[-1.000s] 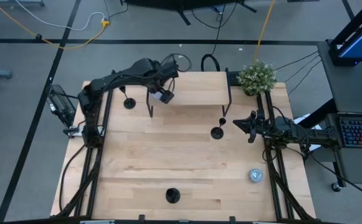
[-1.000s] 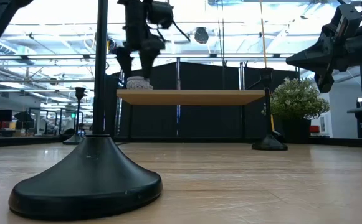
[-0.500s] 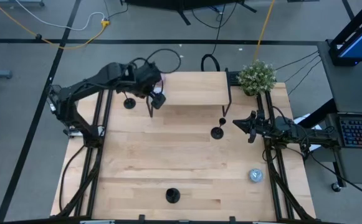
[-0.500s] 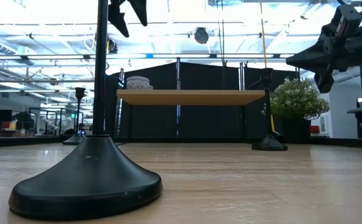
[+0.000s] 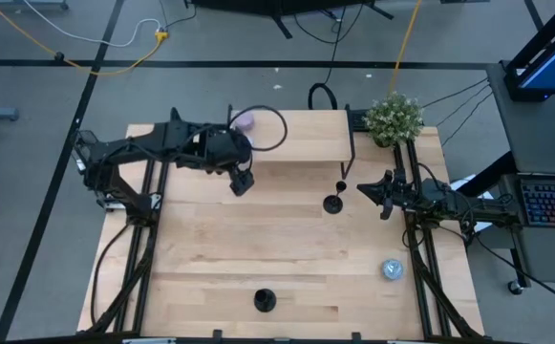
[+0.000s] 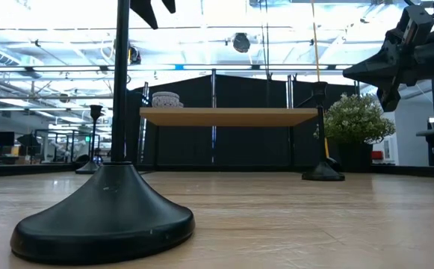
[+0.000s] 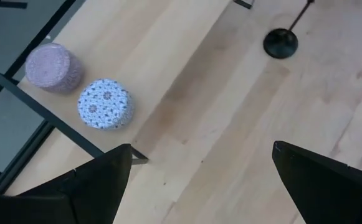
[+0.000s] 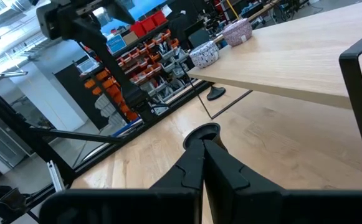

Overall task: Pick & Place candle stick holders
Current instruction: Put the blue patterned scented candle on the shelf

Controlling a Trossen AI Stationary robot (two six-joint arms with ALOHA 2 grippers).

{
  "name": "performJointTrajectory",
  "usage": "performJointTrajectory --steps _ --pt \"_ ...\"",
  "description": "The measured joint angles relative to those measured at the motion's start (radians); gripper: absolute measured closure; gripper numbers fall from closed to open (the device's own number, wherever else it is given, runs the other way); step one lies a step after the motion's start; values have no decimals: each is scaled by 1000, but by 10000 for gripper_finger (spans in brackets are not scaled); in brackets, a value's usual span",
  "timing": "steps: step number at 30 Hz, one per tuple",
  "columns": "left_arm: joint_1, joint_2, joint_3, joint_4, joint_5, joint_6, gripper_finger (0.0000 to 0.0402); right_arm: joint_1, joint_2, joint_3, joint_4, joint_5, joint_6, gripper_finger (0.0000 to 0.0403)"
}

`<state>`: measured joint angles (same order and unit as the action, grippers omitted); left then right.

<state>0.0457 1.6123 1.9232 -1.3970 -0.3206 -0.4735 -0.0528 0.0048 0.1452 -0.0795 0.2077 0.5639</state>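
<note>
From overhead, the left claw (image 5: 243,182) is hanging empty over the wooden surface (image 5: 287,258) just in front of the raised shelf (image 5: 296,136), while the right claw (image 5: 364,189) is waiting beside the middle candle stick holder (image 5: 332,203). A second holder (image 5: 265,301) is standing well away at the near edge.

At table height, that near holder (image 6: 104,202) is filling the foreground, and a third holder (image 6: 91,142), hidden by the arm overhead, is showing far behind it.

The left wrist camera is showing its fingers (image 7: 93,180) spread wide, two candle tins (image 7: 106,104) on the shelf beside them and a holder's base (image 7: 280,43) farther off.

The right wrist camera is showing its fingers (image 8: 196,165) pressed together.

Which holder comes next is hard to say; a good grasp would probably mean straddling the thin stem squarely before closing.
</note>
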Motion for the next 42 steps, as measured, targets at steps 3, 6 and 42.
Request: performJointTrajectory --steps 3,6,42 --pt "-11 0 0 -12 9 -39 7 0 0 0 0 0 -1 403" --pt "-18 0 0 -23 48 -115 7 0 0 0 0 0 -1 403" --pt "-270 -666 -1041 912 105 -188 7 0 1 0 -7 -161 8 403"
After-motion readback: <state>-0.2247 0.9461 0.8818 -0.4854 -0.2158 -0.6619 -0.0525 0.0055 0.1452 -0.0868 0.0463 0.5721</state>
